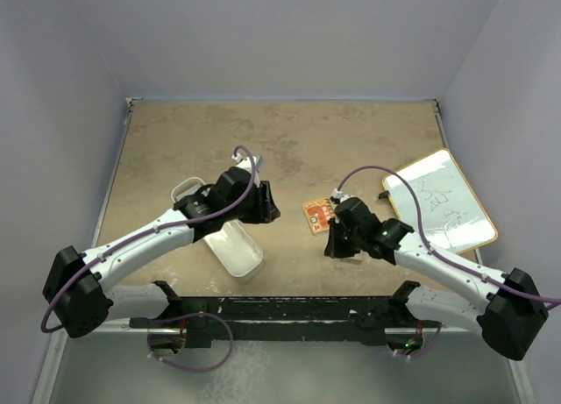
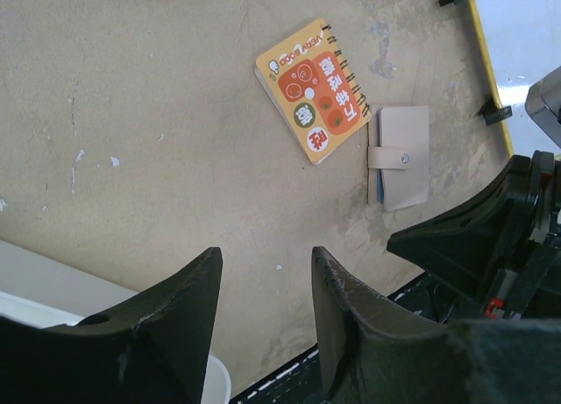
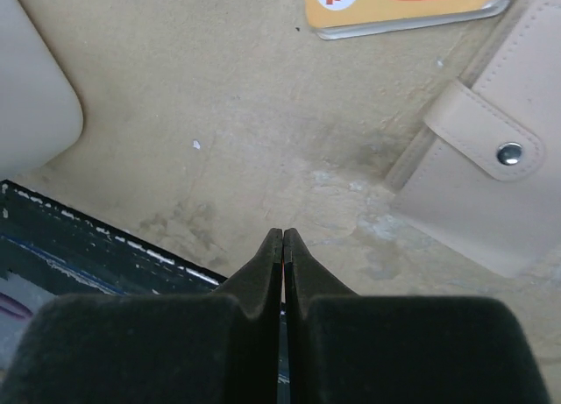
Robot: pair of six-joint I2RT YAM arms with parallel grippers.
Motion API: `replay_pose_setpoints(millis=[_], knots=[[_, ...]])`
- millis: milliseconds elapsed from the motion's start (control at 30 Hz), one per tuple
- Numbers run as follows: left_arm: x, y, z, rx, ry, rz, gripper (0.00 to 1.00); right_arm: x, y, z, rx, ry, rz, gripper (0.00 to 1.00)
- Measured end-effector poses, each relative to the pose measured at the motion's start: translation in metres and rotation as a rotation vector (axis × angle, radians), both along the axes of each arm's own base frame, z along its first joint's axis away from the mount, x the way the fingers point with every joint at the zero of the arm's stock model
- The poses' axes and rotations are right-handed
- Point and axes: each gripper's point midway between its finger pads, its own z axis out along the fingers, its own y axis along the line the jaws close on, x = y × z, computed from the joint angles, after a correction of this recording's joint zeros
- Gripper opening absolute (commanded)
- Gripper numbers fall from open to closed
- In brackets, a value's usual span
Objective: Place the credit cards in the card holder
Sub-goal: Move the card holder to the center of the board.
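Left pincer [image 2: 266, 257]: released, jaws apart, nothing between them. It hangs over the bare tan surface [image 1: 351, 141] near the middle, and the notebook [image 2: 313, 88] lies ahead of its tips, apart from them. Right pincer [image 3: 282, 236]: clenched, pads pressed flat together with nothing held and only mottled surface below. Card holder [image 2: 399, 157]: beige, folded shut, tab snapped over the front, lying flat on the surface just beside the spiral-bound edge of the notebook. In the right wrist view it sits up and to the right of the shut tips, near but not touching them. In the top view the right arm covers it. A thin blue strip [image 2: 379, 187] shows along one edge of the holder in the left wrist view. It may be the edge of a card tucked inside, but it is too small to tell. The notebook is orange with white and green round patches, cover up, and sits skewed to the surface edges between the two pincers in the top view. Bin [image 1: 232, 246]: white, oblong, on the left half of the surface with the left arm reaching over it; its rounded corner shows at the left edge of the right wrist view. Whiteboard [image 1: 443, 202]: yellow-framed, flat on the surface at the far right with faint marks on its face, beyond the right arm and well apart from the bin.
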Motion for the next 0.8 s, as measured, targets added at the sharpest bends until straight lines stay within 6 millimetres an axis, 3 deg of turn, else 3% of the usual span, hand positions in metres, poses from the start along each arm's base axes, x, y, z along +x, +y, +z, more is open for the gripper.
replay_pose_setpoints(millis=[100, 200, 367, 533, 667, 800], knots=[[-0.007, -0.005, -0.001, -0.006, 0.009, -0.031, 0.41, 0.001, 0.005, -0.004, 0.0, 0.006, -0.008, 0.12], [-0.023, -0.017, -0.003, -0.002, 0.015, -0.107, 0.4, 0.006, -0.002, -0.006, -0.032, -0.01, -0.061, 0.19], [-0.061, -0.044, -0.025, 0.053, 0.061, -0.249, 0.38, 0.016, -0.024, -0.01, -0.134, -0.053, -0.142, 0.31], [-0.093, -0.056, -0.043, 0.112, 0.092, -0.342, 0.38, 0.034, -0.046, -0.009, -0.213, -0.073, -0.218, 0.39], [-0.102, -0.057, -0.049, 0.135, 0.097, -0.356, 0.4, 0.047, -0.071, -0.015, -0.251, -0.046, -0.304, 0.52], [-0.105, -0.043, -0.062, 0.198, 0.118, -0.328, 0.41, 0.053, -0.08, -0.015, -0.259, -0.049, -0.337, 0.62]])
